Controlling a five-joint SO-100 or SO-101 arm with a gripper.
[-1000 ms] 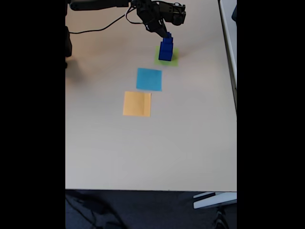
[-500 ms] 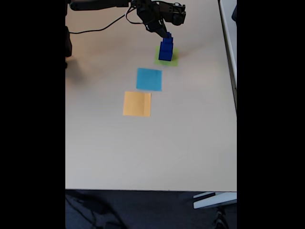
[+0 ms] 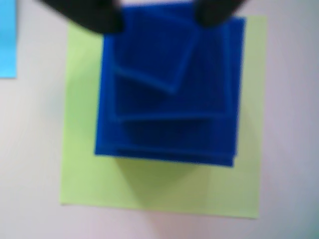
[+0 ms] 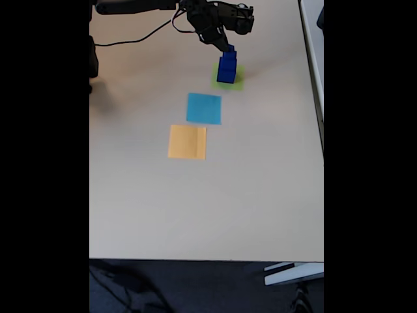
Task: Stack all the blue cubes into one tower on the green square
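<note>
Wrist view, looking straight down: the tower (image 3: 169, 99) of blue cubes sits on the green square (image 3: 159, 186), toward its upper edge, stepped layers visible, the top cube (image 3: 152, 50) turned at an angle to the ones below. Two dark fingertips (image 3: 94, 15) of the gripper (image 3: 157, 12) show at the top edge, one at each side of that top cube; blur hides whether they touch it, so grip cannot be told. Light-blue square (image 3: 7, 37) at far left. Fixed view: gripper (image 4: 227, 44) right at tower top (image 4: 227, 67); green square (image 4: 237, 81) beneath; light-blue square (image 4: 204, 108) and orange square (image 4: 187, 141) lie below on the beige table (image 4: 208, 208).
</note>
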